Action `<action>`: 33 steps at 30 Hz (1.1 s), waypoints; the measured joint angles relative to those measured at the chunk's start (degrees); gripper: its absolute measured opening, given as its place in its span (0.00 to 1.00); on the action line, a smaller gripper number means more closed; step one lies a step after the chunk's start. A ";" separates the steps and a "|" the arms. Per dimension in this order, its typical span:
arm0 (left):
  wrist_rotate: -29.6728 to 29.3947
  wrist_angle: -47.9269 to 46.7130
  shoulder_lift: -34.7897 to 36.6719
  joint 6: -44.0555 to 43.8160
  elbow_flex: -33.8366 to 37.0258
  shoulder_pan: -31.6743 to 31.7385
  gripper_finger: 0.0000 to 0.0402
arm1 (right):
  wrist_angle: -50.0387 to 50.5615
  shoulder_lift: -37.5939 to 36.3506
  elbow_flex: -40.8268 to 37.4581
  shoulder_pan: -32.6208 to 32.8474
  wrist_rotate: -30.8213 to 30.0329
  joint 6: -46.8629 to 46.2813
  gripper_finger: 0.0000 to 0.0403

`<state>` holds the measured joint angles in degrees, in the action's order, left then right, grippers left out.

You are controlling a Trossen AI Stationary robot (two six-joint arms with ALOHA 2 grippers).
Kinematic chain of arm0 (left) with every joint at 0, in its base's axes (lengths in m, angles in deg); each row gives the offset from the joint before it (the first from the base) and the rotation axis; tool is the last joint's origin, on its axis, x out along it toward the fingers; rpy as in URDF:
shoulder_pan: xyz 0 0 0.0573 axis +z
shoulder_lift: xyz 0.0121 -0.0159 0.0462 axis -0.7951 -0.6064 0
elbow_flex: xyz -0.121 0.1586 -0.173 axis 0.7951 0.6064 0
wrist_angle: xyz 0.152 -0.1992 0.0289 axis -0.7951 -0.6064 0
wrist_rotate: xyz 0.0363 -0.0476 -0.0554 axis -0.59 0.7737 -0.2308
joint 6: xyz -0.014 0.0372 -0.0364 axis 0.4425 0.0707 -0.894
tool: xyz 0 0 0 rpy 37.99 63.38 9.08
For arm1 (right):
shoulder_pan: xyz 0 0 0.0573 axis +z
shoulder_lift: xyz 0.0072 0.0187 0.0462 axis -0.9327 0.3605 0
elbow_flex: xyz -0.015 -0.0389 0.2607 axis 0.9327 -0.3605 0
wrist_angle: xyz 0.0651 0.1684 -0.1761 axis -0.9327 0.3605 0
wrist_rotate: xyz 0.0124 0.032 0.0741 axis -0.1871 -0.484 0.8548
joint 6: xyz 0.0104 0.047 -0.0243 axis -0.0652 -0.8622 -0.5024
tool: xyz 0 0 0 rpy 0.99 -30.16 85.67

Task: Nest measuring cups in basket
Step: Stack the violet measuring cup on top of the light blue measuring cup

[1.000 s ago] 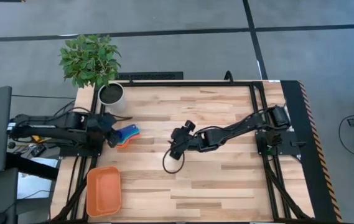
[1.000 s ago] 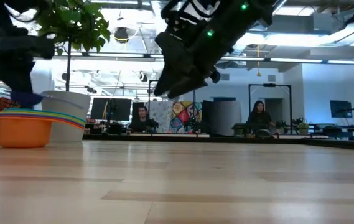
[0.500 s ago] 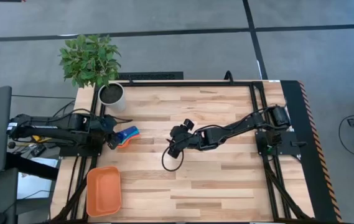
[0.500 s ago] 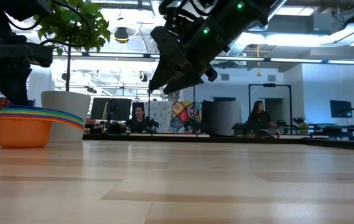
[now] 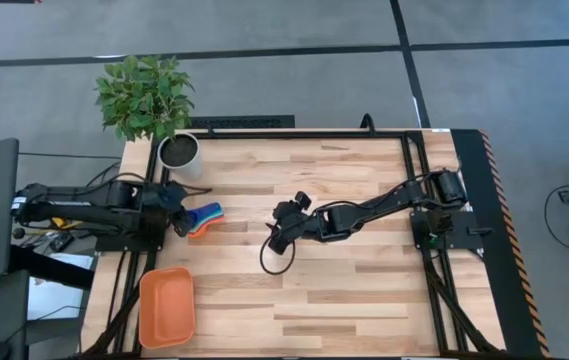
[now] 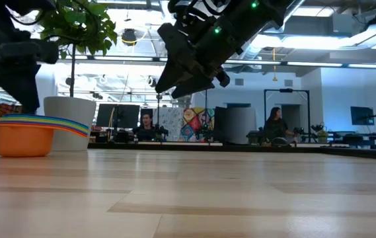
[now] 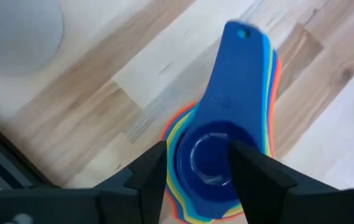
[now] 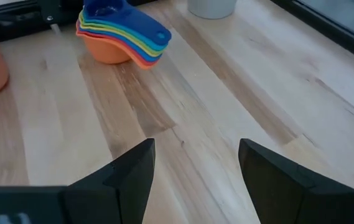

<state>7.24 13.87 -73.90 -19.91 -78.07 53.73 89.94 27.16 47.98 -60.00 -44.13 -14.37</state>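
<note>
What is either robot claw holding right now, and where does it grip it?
Nothing. The left gripper hangs open around the top blue cup in the stack of measuring cups, not clamping it. The right gripper is open over bare table.

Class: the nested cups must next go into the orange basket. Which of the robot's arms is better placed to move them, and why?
Left. The left gripper hangs open directly over the nested measuring cups, with the basket on its side. The right gripper is open over bare table mid-way across.
</note>
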 joint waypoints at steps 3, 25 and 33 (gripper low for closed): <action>-1.96 0.04 0.00 1.52 -1.53 0.00 0.39 | -0.21 0.00 0.00 0.00 1.51 0.00 0.63; -9.81 23.58 -11.95 13.76 0.30 -0.20 0.37 | -4.42 0.04 0.02 3.64 -0.64 3.48 0.63; -17.69 23.78 -21.32 14.32 0.34 1.37 0.37 | -4.34 0.04 0.02 3.87 -3.56 2.12 0.63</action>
<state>-10.44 37.65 -95.22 -5.59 -77.73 55.10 85.60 27.21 48.01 -56.14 -47.69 -12.26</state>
